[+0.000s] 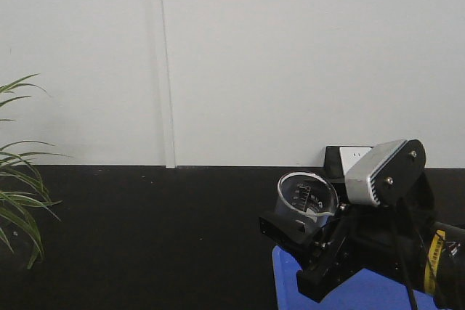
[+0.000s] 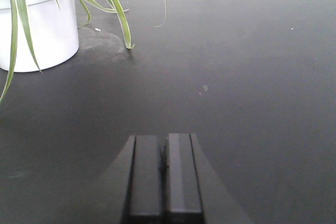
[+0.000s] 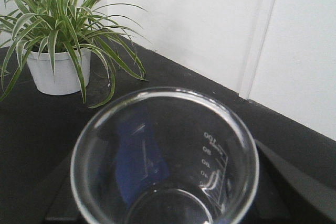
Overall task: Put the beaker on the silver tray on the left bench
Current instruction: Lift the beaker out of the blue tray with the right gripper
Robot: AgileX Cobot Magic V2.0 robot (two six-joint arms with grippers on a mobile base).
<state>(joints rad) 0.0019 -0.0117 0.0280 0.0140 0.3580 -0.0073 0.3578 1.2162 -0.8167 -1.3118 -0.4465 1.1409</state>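
Note:
The beaker [image 1: 306,195], clear glass with printed graduation marks, is held tilted above the bench at the lower right of the front view. My right gripper [image 1: 304,217] is shut on it. In the right wrist view the beaker [image 3: 164,161] fills the lower frame, mouth toward the camera, with the dark fingers [image 3: 294,182] of my right gripper [image 3: 168,156] on either side of it. My left gripper [image 2: 164,139] is shut with nothing in it, low over bare black benchtop. The silver tray and the left bench are out of view.
A blue plastic tray [image 1: 349,292] lies under the right arm. A potted plant [image 3: 58,69] in a white pot [image 2: 39,24] stands on this black bench at the left [image 1: 18,201]. A wall socket [image 1: 354,155] sits behind the arm in a black box at the back of the bench.

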